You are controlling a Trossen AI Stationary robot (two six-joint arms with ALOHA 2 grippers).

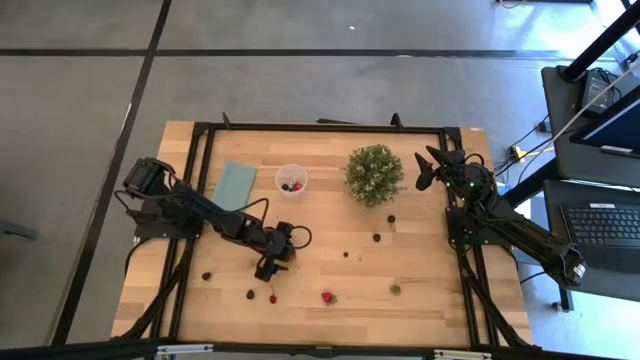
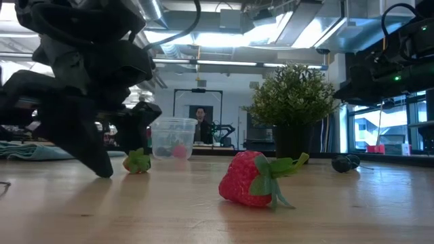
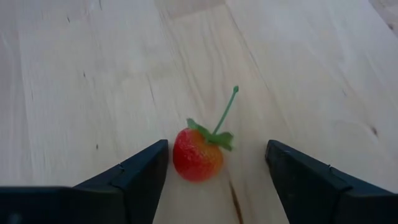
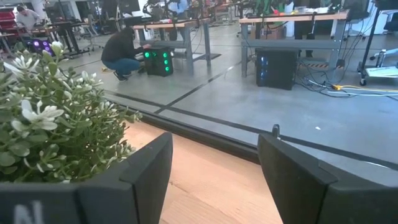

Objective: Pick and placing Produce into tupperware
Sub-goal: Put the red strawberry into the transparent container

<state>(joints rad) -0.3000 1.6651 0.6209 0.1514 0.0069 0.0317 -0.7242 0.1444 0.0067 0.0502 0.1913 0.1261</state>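
Low in the high view's centre-left, the left gripper hangs wide open and empty around a small strawberry on the desk. This looks like the pick: next, close, then carry to the tupperware at upper centre. The right gripper waits open beside the plant.

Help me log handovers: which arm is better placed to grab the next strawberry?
Left. The left gripper is open, straddling a small strawberry on the table. The right gripper waits by the plant, far from it.
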